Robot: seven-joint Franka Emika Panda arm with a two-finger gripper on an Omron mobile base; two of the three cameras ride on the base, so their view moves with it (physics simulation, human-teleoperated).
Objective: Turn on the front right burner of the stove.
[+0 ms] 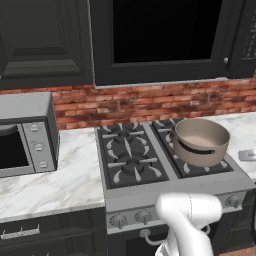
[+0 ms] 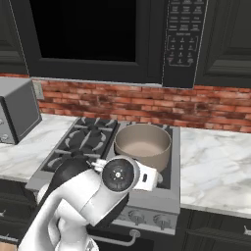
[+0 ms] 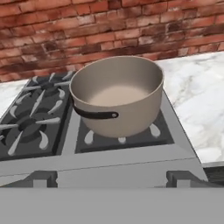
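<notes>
The stove (image 1: 170, 192) is a grey steel range with a black cooktop. A beige pot (image 1: 200, 140) with a dark side handle stands on its right half, over the front right burner (image 1: 192, 168), whose prongs and pale gaps show only at the pot's base (image 3: 122, 140). Small silver knobs (image 1: 143, 216) line the front panel; another knob (image 1: 232, 201) sits at the panel's right end. In the hand view my gripper (image 3: 113, 178) hovers just in front of the stove's front edge (image 3: 118, 159), facing the pot (image 3: 116, 94). Its fingertips (image 3: 41, 177) stand wide apart with nothing between them.
A grey countertop oven (image 1: 25, 135) with three knobs stands on the marble counter (image 1: 65, 180) to the left. A black microwave (image 2: 184, 39) hangs above the right side. A brick wall (image 3: 109, 35) backs the cooktop. The right counter is bare.
</notes>
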